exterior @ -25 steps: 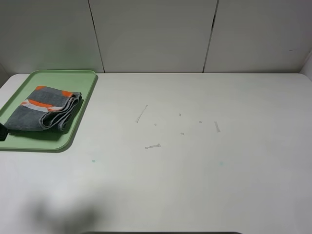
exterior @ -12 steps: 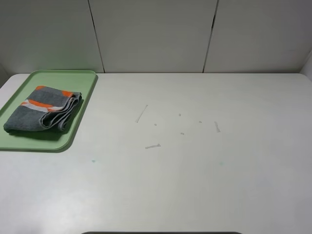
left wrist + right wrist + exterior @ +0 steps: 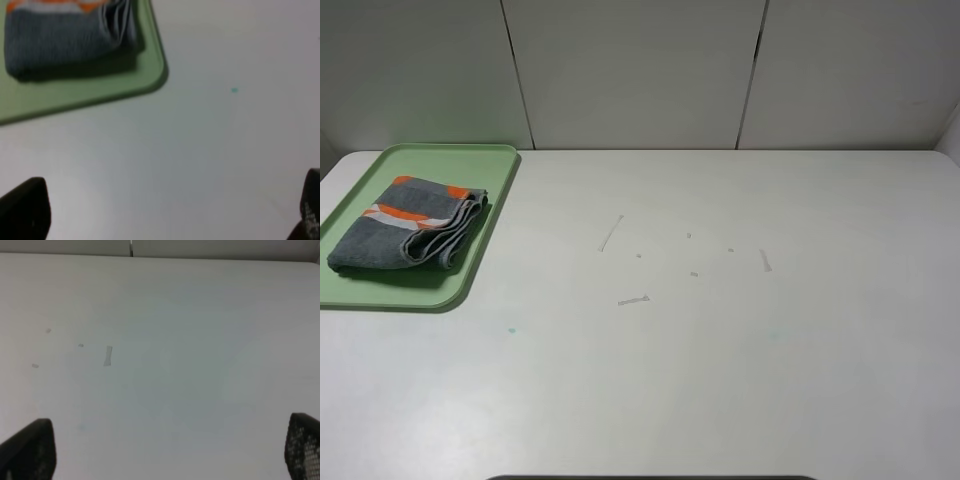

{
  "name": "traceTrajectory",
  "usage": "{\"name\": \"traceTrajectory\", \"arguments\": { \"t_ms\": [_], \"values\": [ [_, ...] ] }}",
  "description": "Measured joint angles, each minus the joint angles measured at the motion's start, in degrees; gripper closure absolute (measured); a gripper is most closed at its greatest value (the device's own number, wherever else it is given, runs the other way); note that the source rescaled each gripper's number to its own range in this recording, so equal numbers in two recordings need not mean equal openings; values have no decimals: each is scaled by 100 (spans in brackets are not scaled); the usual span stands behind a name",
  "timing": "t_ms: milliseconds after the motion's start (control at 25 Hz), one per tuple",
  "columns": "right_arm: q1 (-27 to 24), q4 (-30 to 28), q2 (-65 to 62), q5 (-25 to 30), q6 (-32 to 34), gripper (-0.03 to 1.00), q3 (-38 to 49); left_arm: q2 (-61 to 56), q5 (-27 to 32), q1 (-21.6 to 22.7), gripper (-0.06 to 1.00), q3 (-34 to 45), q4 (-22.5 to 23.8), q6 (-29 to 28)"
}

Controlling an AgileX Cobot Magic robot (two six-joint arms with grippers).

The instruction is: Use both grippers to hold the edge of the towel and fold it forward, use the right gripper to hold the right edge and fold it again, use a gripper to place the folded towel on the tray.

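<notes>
The grey towel (image 3: 408, 224) with orange and white stripes lies folded on the green tray (image 3: 470, 270) at the far left of the table. It also shows in the left wrist view (image 3: 60, 37), lying on the tray (image 3: 100, 90). My left gripper (image 3: 167, 212) is open and empty, hovering over bare table short of the tray's near corner. My right gripper (image 3: 165, 450) is open and empty over the white table on the right side. Neither arm shows in the exterior high view.
The white table (image 3: 720, 350) bears a few small scuff marks (image 3: 632, 299) near its middle and a tiny teal dot (image 3: 234, 90). A panelled wall (image 3: 640, 70) stands along the table's back edge.
A dark part of my left arm at the exterior view's left edge and its shadow at the bottom left have gone out of view. The towel and tray have not moved.
</notes>
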Motion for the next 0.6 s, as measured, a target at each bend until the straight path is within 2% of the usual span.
{"name": "traceTrajectory", "arguments": {
  "t_ms": [200,600],
  "values": [
    [0,0,0,0,0,-3,0,-436,40,0,-6,6,-15,53],
    [0,0,0,0,0,-3,0,-453,40,0,-6,17,-15,53]
  ]
}}
